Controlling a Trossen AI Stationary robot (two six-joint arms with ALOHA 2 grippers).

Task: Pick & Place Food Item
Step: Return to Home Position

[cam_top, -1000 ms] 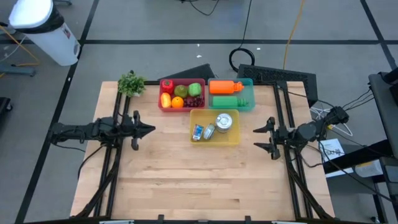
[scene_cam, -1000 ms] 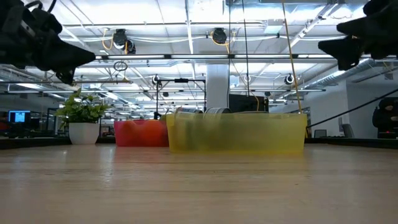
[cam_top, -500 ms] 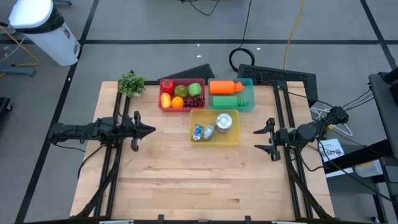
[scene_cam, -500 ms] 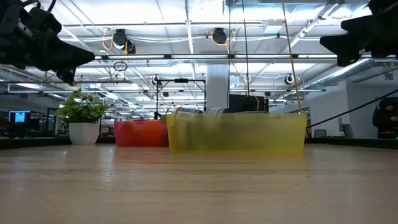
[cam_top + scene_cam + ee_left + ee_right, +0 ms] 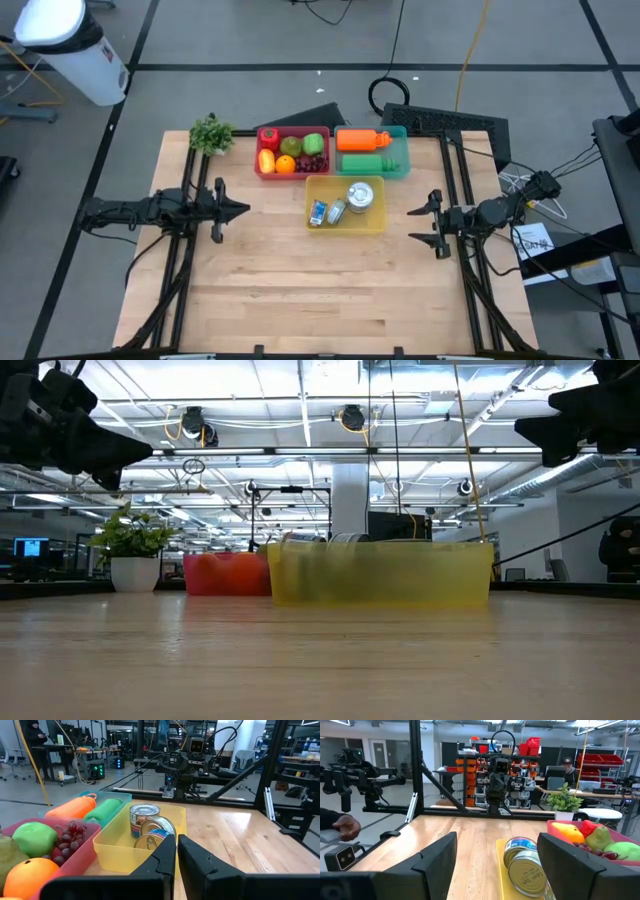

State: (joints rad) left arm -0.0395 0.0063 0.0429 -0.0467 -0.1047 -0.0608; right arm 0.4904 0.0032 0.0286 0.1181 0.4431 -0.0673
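A red bin [image 5: 293, 128] at the table's far middle holds fruit: an orange [image 5: 27, 875], a green apple [image 5: 35, 837] and grapes [image 5: 75, 832]. Beside it a teal bin [image 5: 404, 152] holds an orange bottle [image 5: 360, 139]. In front of both, a yellow bin [image 5: 345, 230] holds cans [image 5: 360, 195]. My left gripper [image 5: 244, 209] hovers shut at the table's left side, pointing level toward the bins. My right gripper [image 5: 412, 224] hovers open at the right side, facing the yellow bin, with nothing between its fingers [image 5: 440, 855].
A small potted plant [image 5: 211, 133] stands at the far left corner of the table. The bare wooden top [image 5: 320, 290] stretches across the near half. The arms' dark frames run along both side edges. A person's hand [image 5: 344, 826] shows beyond the table in the right wrist view.
My right gripper has sunk a little at the table's right side, still open, and has kept still for the last half second. Nothing on the table has moved.
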